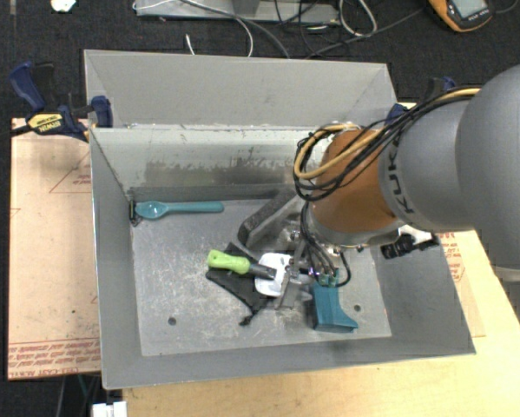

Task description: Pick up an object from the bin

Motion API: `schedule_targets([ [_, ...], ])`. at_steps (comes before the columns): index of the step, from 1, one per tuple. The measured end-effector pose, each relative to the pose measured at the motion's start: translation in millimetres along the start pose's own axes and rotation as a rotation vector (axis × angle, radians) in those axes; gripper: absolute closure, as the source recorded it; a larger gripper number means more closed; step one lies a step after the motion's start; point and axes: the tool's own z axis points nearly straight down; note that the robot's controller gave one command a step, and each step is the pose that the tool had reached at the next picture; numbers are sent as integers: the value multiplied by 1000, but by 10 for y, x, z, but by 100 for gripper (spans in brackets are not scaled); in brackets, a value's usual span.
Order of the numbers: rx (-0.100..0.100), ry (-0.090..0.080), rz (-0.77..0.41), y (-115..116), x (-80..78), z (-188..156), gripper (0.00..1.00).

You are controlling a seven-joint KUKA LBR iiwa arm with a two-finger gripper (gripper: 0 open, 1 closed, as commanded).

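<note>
My gripper (291, 287) hangs beside the green-handled tool (229, 261), just left of a teal block (332, 311). Open or closed, I cannot tell.

1 camera looks down into the bin (181, 324) from above, slightly aside, fairly near.

grey arm (468, 163), orange wrist cover (353, 196), looped cables (305, 165)

Cut off by the right edge, the arm (490, 159); tucked behind its orange cover (351, 194), the far end of a grey piece (261, 221). Lost beneath the gripper (296, 281), the working end of the green-handled tool (229, 261); partly buried under that tool, a black scrap (239, 287), kind unclear.
</note>
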Motion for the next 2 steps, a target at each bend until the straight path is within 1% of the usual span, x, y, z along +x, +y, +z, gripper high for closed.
schedule_targets([
  [1,-2,-1,106,-53,163,-23,0],
  [2,-2,-1,235,304,-234,-24,0],
])
